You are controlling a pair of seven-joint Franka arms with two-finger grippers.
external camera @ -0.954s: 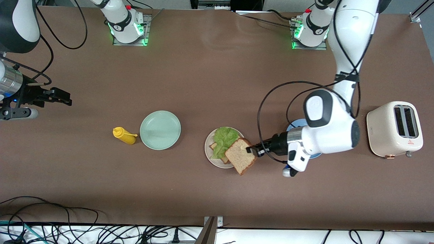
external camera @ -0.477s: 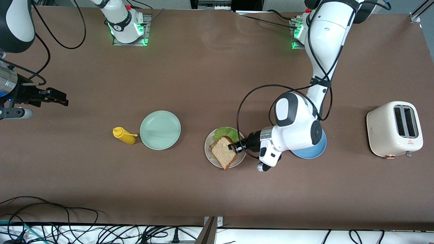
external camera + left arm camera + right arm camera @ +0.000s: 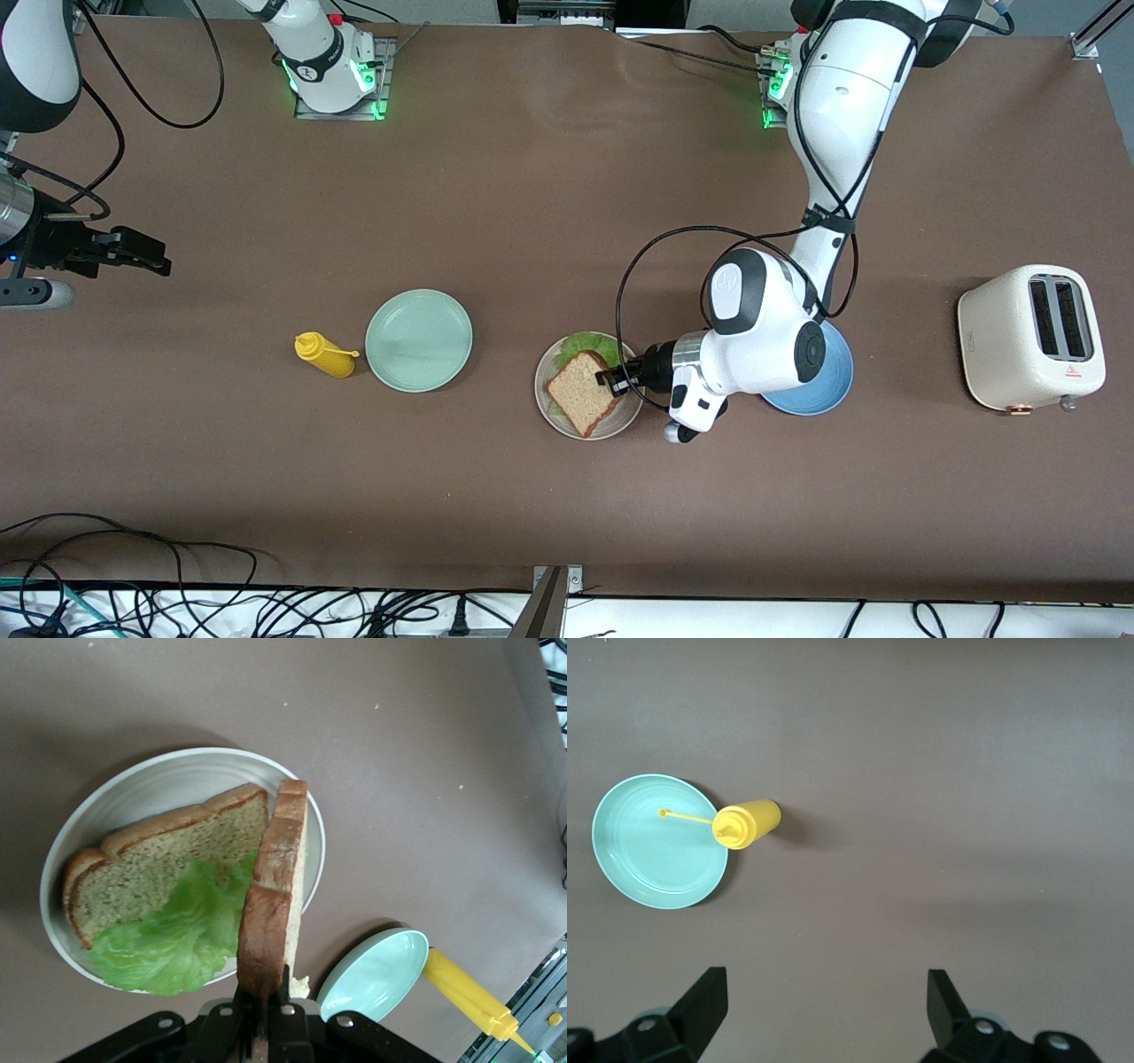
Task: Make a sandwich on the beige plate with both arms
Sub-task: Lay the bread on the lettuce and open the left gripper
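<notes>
The beige plate [image 3: 629,412] sits mid-table and holds a bread slice [image 3: 151,873] with a green lettuce leaf [image 3: 580,343] on it. My left gripper [image 3: 611,378] is shut on the crust of a second bread slice [image 3: 581,392] and holds it over the lettuce and plate. In the left wrist view that slice [image 3: 276,895] stands edge-on above the plate [image 3: 168,780], with the lettuce [image 3: 182,935] under it and the gripper [image 3: 264,1001] clamped on its end. My right gripper [image 3: 146,261] is open and empty, up over the table's edge at the right arm's end; its fingertips [image 3: 709,997] are spread wide.
A mint-green plate [image 3: 418,339] and a yellow squeeze bottle [image 3: 325,354] lie toward the right arm's end. A blue plate [image 3: 828,390] lies under the left arm's wrist. A white toaster [image 3: 1032,337] stands at the left arm's end. Cables run along the front edge.
My left gripper carried the held slice from the plate's rim to over the lettuce and lowered it. My right arm drifted slightly outward.
</notes>
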